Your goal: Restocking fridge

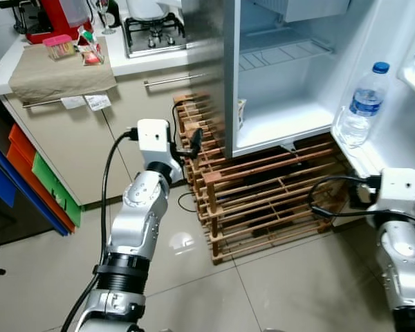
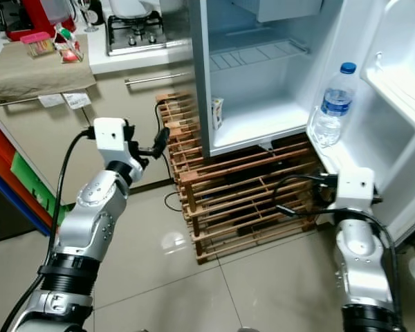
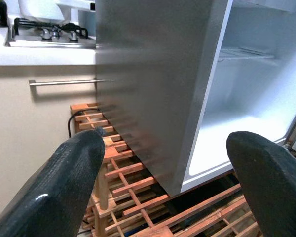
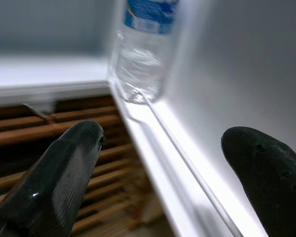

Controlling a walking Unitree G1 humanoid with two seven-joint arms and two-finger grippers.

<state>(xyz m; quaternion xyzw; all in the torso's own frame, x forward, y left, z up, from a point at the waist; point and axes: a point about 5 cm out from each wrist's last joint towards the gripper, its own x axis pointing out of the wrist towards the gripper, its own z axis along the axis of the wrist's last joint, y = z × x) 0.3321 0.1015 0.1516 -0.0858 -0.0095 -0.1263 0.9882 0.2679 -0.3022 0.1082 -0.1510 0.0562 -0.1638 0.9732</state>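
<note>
A small silver fridge (image 1: 263,83) stands open on a wooden rack. A clear water bottle (image 1: 363,104) with a blue cap stands upright in the lower door shelf (image 1: 356,158). A small carton (image 1: 241,114) stands at the left of the fridge's bottom shelf. My left gripper (image 3: 165,143) is open and empty, held beside the fridge's silver left wall, with its finger (image 1: 194,142) just left of the cabinet. My right gripper (image 4: 163,143) is open and empty, low by the door shelf and a little short of the water bottle (image 4: 145,49).
The slatted wooden rack (image 1: 263,200) carries the fridge and sticks out in front of it. A kitchen counter (image 1: 131,62) at the back left holds a cloth, small jars, a stove (image 1: 152,31) and a red machine (image 1: 52,17). Coloured bins (image 1: 28,173) stand at far left.
</note>
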